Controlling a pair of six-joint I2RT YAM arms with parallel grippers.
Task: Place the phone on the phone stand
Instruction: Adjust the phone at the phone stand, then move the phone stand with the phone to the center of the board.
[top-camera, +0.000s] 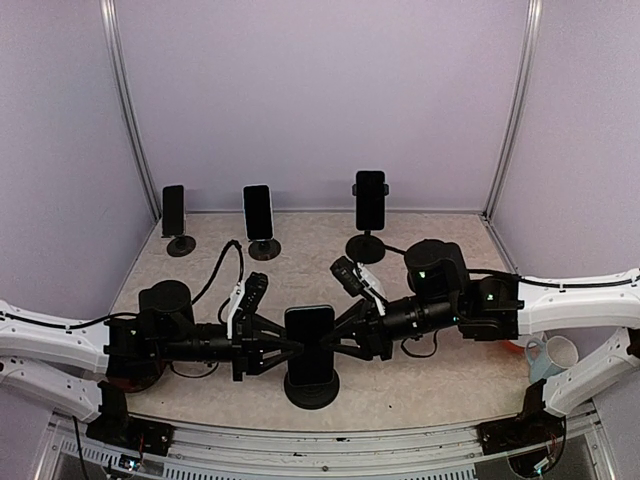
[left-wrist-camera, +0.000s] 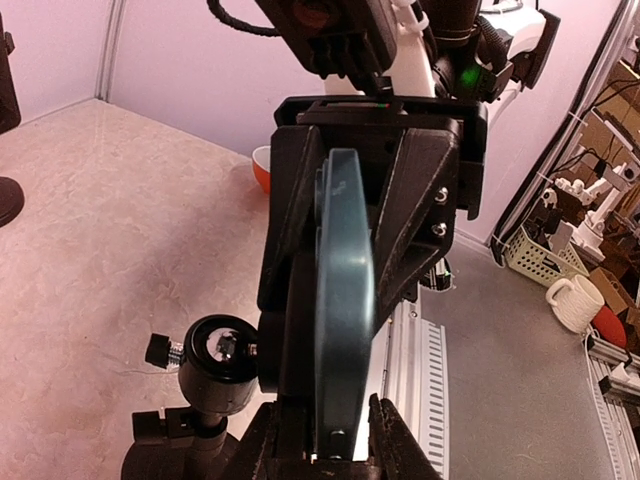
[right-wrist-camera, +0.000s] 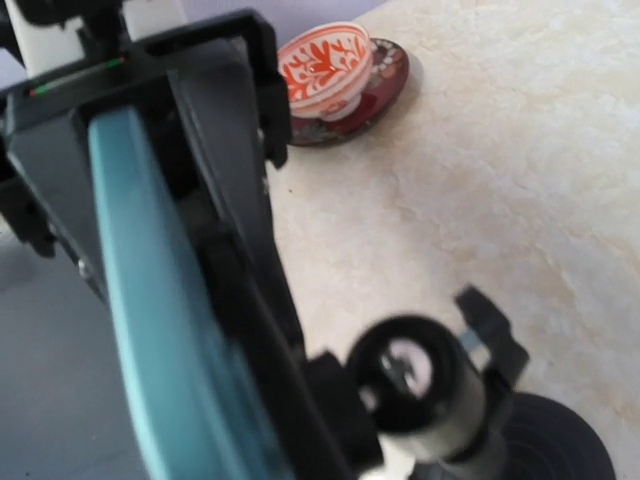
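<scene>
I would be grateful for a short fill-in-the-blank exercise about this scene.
1. Phones on stands along the back wall number ___.
2. Between the left gripper and right gripper, the front phone sits ___ on its stand.
3. The mug by the right arm is ___.
Missing words: three; upright; white.

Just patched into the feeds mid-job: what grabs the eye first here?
The left tool and right tool flank one upright phone at the phone stand, near the middle of the table's front edge; whether either grips it is unclear. Three more mounted phones line the back, and a red-patterned bowl shows beyond in the right wrist view.
</scene>
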